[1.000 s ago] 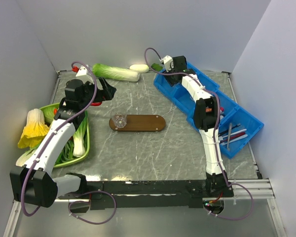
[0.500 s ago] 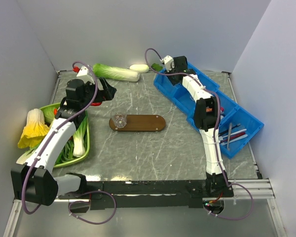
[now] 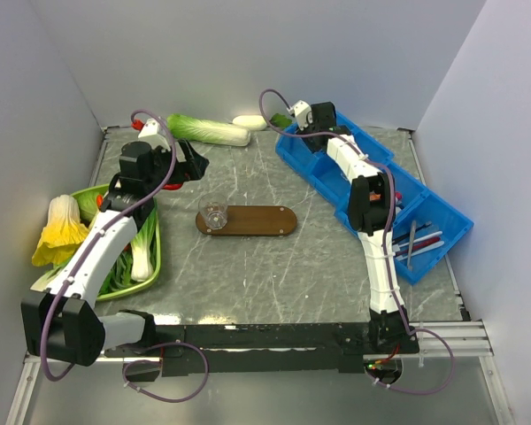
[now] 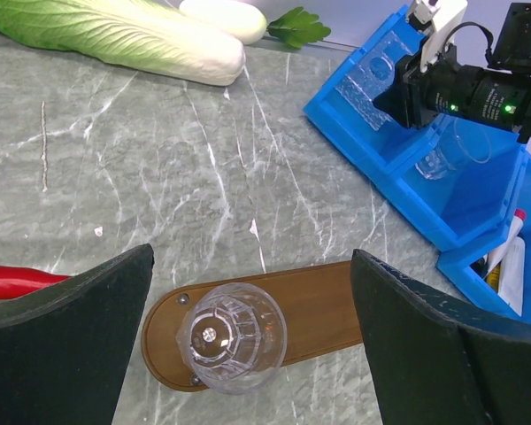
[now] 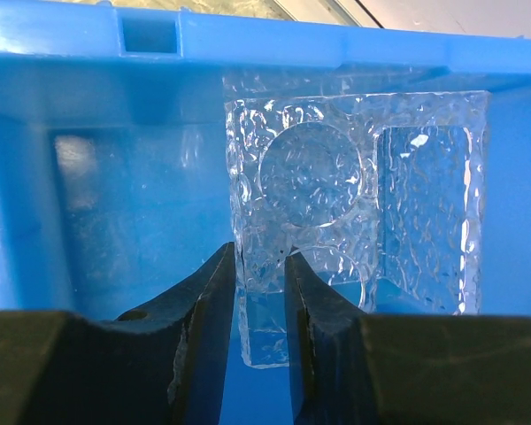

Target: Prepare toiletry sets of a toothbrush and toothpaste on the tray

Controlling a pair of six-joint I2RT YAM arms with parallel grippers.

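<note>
1. The left gripper (image 4: 252, 266) is hanging over the table with its fingers spread wide apart, holding nothing; the tray (image 4: 323, 305) is lying just below it, in the lower middle of the left wrist view.
2. A clear cup (image 4: 232, 336) is standing upright on the tray's left end.
3. The right gripper (image 5: 259, 266) is reaching into the far compartment of the blue bin (image 5: 62, 97), at the upper right of the overhead view; its fingers are pinching the lower edge of a clear dimpled piece (image 5: 336, 177).
4. A thin pale stick, seemingly the toothbrush (image 3: 412, 241), is lying in the bin's nearest compartment, at the lower right of the overhead view; it is sitting well apart from the tray.
</note>
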